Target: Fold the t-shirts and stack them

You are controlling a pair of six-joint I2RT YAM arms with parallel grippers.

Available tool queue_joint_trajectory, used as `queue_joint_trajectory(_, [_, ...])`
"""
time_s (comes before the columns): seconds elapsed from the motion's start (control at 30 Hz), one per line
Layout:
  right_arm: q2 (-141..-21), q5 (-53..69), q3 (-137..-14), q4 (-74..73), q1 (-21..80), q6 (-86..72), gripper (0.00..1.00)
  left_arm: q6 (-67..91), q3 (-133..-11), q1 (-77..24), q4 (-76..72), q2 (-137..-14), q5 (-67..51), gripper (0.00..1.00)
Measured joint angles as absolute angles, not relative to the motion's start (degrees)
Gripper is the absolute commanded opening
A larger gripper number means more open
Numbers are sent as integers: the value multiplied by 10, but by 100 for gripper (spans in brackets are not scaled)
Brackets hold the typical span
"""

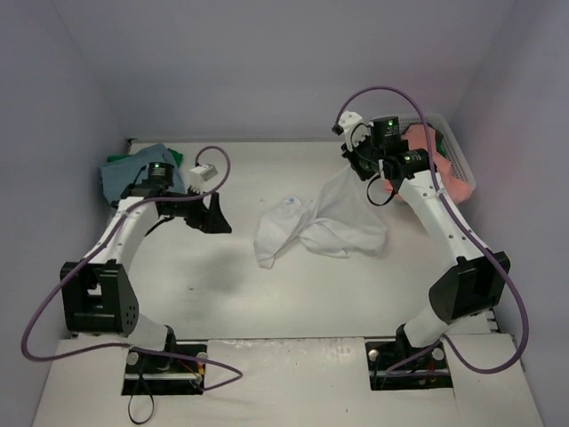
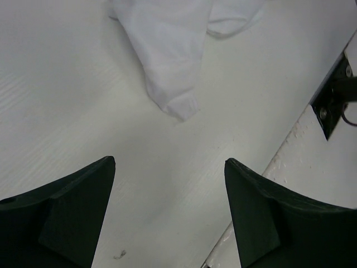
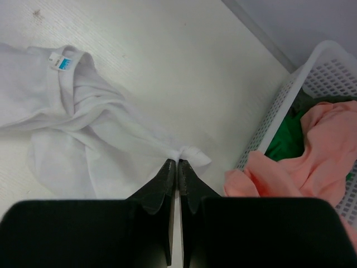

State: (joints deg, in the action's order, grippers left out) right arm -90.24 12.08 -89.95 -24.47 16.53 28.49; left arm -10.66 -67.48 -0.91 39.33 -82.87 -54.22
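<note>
A crumpled white t-shirt [image 1: 320,222] lies mid-table, its far right edge pulled up. My right gripper [image 1: 358,171] is shut on that edge; in the right wrist view the gripper [image 3: 178,162] pinches a small fold of the white t-shirt [image 3: 83,128]. A salmon pink t-shirt [image 3: 301,162] and a green one [image 3: 284,142] sit in the basket. My left gripper [image 1: 213,221] hovers open to the left of the white shirt. In its own view, the left gripper [image 2: 169,161] holds nothing and the white shirt [image 2: 167,50] lies ahead. A light blue t-shirt [image 1: 133,171] rests at the back left.
The white mesh basket [image 1: 458,158] stands at the back right against the wall, its rim [image 3: 312,72] close to my right gripper. The table's near edge [image 2: 290,145] and an arm's base plate [image 2: 334,95] show in the left wrist view. Walls close the table in at the back and both sides.
</note>
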Motion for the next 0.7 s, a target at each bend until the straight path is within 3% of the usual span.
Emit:
queue_joint_trajectory(0.33, [-902, 120, -852, -255, 165, 282, 0, -121, -680, -263, 347, -922, -405, 78])
queue_joint_trajectory(0.7, [-901, 135, -834, -255, 165, 272, 0, -117, -644, -290, 162, -943, -98, 78])
